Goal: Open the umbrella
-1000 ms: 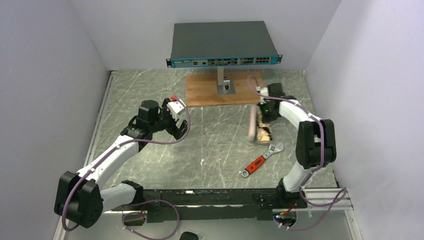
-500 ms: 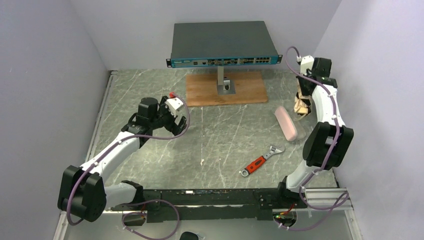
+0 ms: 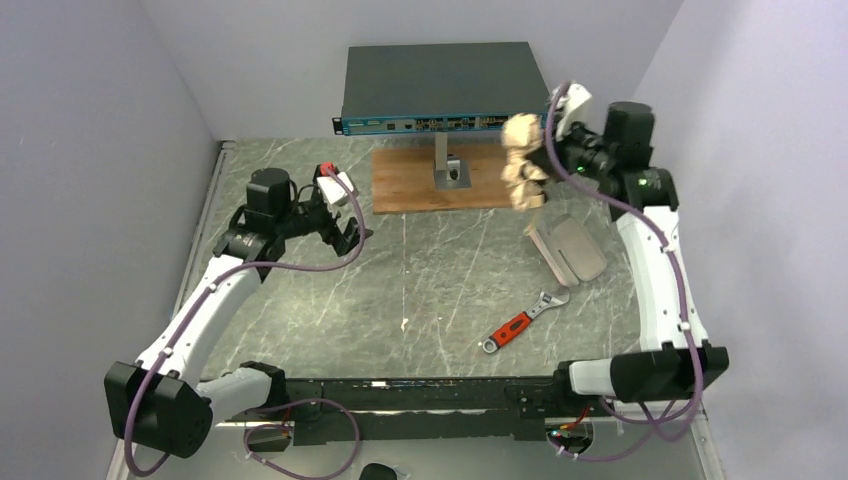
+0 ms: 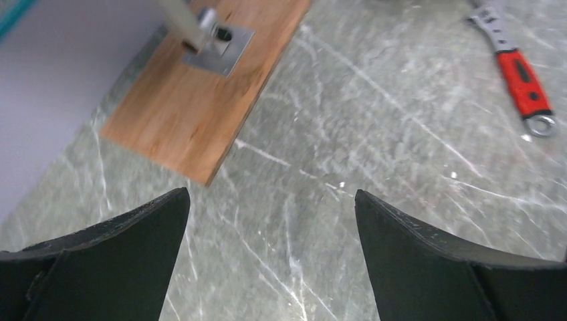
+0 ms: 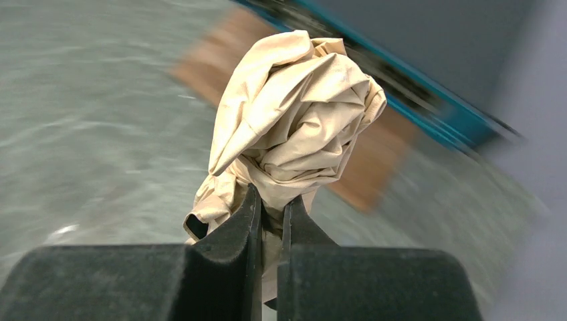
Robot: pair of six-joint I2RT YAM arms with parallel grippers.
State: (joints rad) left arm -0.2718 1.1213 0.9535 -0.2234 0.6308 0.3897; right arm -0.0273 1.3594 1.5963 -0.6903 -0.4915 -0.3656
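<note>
The umbrella [image 3: 521,160] is a crumpled pale beige bundle held in the air in front of the rack's right end. My right gripper [image 3: 547,152] is shut on it. In the right wrist view the fingers [image 5: 271,200] pinch the fabric's lower folds [image 5: 294,114], with a dark lining edge at the lower left. No shaft or handle shows. A flat pinkish piece [image 3: 568,250] lies on the table below it. My left gripper [image 3: 342,235] is open and empty over the table's left middle; its wrist view [image 4: 269,194] shows bare marble between the jaws.
A red-handled wrench [image 3: 522,322] lies front right, also in the left wrist view [image 4: 518,63]. A wooden board [image 3: 400,185] with a metal post [image 3: 445,165] carries a network switch [image 3: 445,85] at the back. Walls close in left and right.
My right arm has lifted and swung the beige bundle up and left, toward the rack. The pinkish piece has shifted and turned. My left arm has risen a little.
</note>
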